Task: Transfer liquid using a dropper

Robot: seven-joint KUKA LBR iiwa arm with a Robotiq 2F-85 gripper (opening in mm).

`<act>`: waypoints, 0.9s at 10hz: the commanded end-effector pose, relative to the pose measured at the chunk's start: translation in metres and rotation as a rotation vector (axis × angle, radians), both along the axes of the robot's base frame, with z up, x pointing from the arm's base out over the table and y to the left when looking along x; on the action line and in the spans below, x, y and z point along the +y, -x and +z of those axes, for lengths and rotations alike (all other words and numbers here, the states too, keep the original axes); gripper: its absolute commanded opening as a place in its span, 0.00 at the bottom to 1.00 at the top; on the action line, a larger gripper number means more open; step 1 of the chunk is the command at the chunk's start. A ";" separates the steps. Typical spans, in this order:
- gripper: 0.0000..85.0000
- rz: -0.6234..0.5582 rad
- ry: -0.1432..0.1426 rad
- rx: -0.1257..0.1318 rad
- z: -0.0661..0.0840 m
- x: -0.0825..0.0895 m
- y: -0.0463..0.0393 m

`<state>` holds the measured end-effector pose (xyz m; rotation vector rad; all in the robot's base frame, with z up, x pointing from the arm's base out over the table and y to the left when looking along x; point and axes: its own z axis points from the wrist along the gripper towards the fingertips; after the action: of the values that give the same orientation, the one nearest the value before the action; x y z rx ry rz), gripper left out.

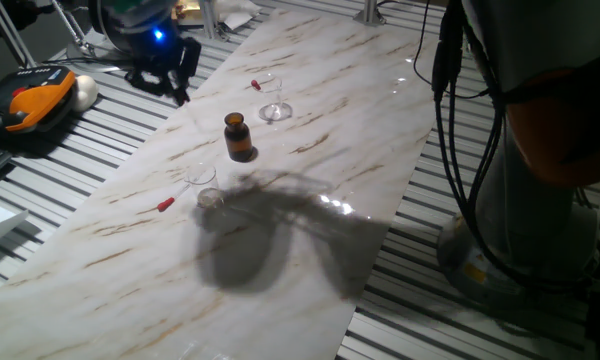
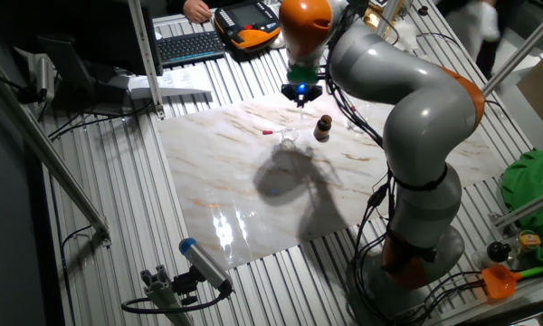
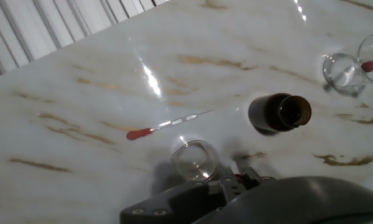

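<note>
A glass dropper [image 3: 168, 123] with a red bulb lies flat on the marble table, left of a small empty glass beaker [image 3: 194, 160]. In one fixed view the same dropper [image 1: 166, 204] and beaker [image 1: 206, 186] sit near the table's left side. An open amber bottle [image 1: 238, 137] stands upright behind them, also seen in the hand view [image 3: 280, 112]. A second glass [image 1: 275, 106] further back has another red-bulbed dropper [image 1: 255, 85] resting on it. My gripper [image 1: 166, 80] hangs above the table, over the glassware. Its black fingers are nearly shut and most likely hold something.
An orange teach pendant [image 1: 25, 105] and cables lie on the slatted bench left of the marble sheet [image 1: 310, 215]. The arm's base [image 2: 416, 244] stands at the table's right side. A keyboard [image 2: 190, 45] sits behind the table.
</note>
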<state>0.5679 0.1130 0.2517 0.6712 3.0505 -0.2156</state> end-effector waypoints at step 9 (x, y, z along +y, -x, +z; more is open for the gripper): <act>0.20 0.001 -0.010 -0.069 -0.051 0.017 0.0033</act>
<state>0.5650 0.1291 0.1997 0.6598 2.9846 -0.1789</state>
